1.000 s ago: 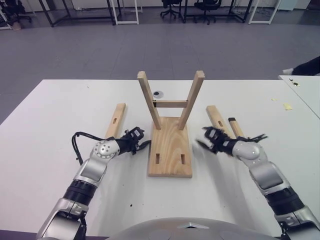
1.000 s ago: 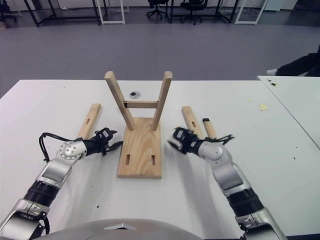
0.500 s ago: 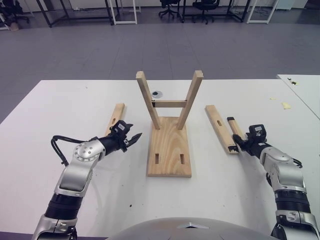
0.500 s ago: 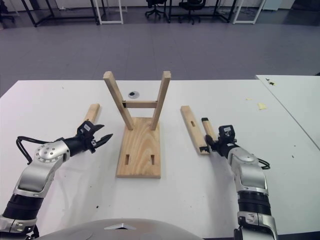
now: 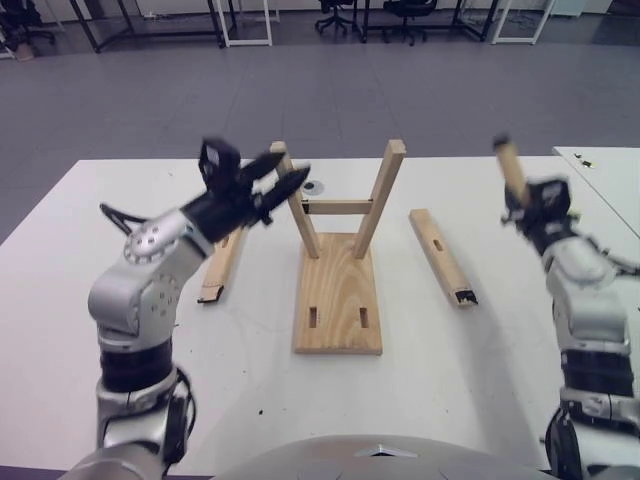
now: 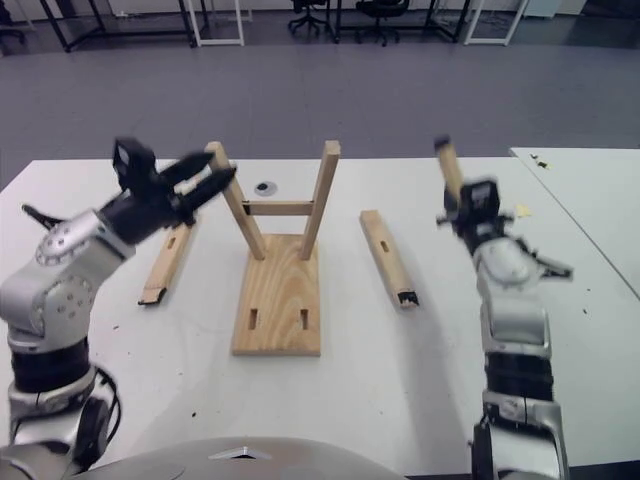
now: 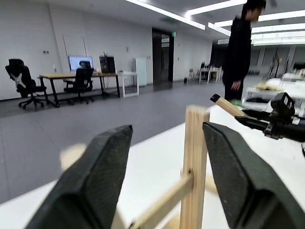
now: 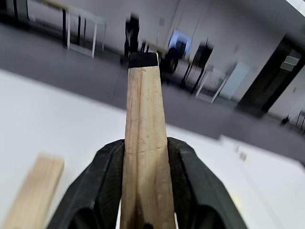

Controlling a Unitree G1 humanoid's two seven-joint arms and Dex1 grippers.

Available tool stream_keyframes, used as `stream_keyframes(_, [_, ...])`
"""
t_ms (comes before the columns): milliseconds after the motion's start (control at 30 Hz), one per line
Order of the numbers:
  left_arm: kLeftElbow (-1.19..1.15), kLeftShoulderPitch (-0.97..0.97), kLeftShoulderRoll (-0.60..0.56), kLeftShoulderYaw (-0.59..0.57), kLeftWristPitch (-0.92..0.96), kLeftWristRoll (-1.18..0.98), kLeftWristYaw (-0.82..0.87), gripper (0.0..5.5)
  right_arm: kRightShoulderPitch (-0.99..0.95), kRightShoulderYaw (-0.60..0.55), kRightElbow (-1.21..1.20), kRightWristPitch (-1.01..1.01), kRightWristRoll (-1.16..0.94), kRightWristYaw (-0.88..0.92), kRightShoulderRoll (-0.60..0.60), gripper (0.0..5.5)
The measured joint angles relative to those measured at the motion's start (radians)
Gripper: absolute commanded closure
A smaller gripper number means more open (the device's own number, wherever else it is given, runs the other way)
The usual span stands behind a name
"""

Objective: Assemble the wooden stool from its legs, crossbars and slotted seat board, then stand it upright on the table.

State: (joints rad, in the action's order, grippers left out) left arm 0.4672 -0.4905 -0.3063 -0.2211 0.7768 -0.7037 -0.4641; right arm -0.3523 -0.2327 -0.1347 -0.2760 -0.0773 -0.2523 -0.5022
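Seat board (image 5: 338, 300): laid flat on the tabletop (image 5: 120, 220); the left planted leg (image 5: 298, 205) and right planted leg (image 5: 382, 195) are joined by a fitted crossbar (image 5: 340, 208).
Near slots: left unfilled.
Left loose leg (image 5: 222, 262) and right loose leg (image 5: 442, 256): laid either side of the board.
Right end effector (image 5: 522, 200): clamped on a spare crossbar (image 5: 511, 168), held high.
Left end effector (image 5: 280, 173): fingers apart, nothing gripped, beside the left planted leg's top.
Handling: the spare crossbar is judged light, stiff and smooth; it is best gripped mid-length, ends kept free.

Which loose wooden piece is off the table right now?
The crossbar clamped in the right end effector; the left leg and right leg lie flat on the table.
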Motion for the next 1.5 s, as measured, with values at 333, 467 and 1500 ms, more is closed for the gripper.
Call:
stream_keyframes(333, [-0.171, -0.326, 0.194, -0.043, 0.09, -0.377, 0.219, 2.96, -0.192, 0.372, -0.331, 0.024, -0.014, -0.148, 0.1, 4.18])
stream_keyframes(467, [-0.172, -0.326, 0.188, -0.048, 0.084, -0.404, 0.255, 3.69, -0.185, 0.37, -0.349, 0.025, -0.014, -0.157, 0.1, 4.18])
stream_keyframes(1500, [-0.917, 0.03, -0.146, -0.252, -0.439, 0.045, -0.034, 5.09, 0.136, 0.017, -0.044, 0.097, -0.065, -0.017, 0.16, 2.59])
